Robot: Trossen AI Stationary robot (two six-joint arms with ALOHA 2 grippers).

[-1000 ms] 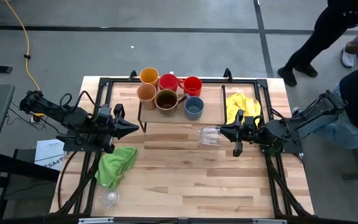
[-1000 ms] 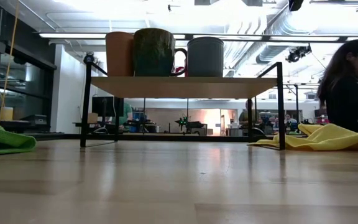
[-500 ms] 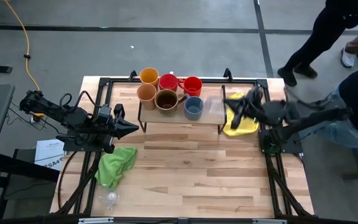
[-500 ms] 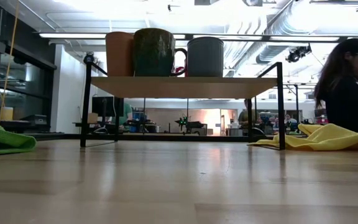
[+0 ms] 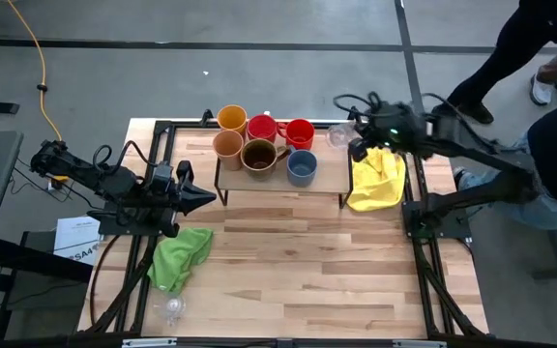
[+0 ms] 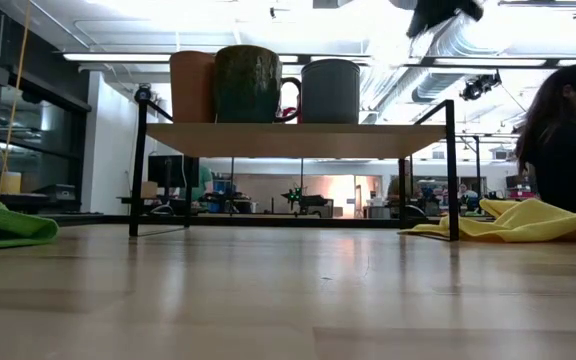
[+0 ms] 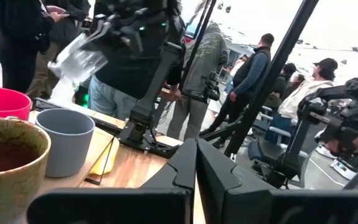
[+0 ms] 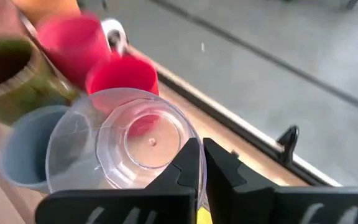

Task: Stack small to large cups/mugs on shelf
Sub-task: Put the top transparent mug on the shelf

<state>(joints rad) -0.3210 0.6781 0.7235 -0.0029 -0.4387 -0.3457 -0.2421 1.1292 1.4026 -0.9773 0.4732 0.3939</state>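
On the pale-wood shelf with thin black legs stand a yellow-orange cup, a tan cup, two red mugs, a mottled brown-green mug and a blue-grey mug. The dark right end effector carries a clear, colourless glass, and a second clear glass lies near the left corner of the light, streaky-grained wooden worktop. A bright green cloth lies at left, a yellow cloth at right, both plain, and the left end effector is black.
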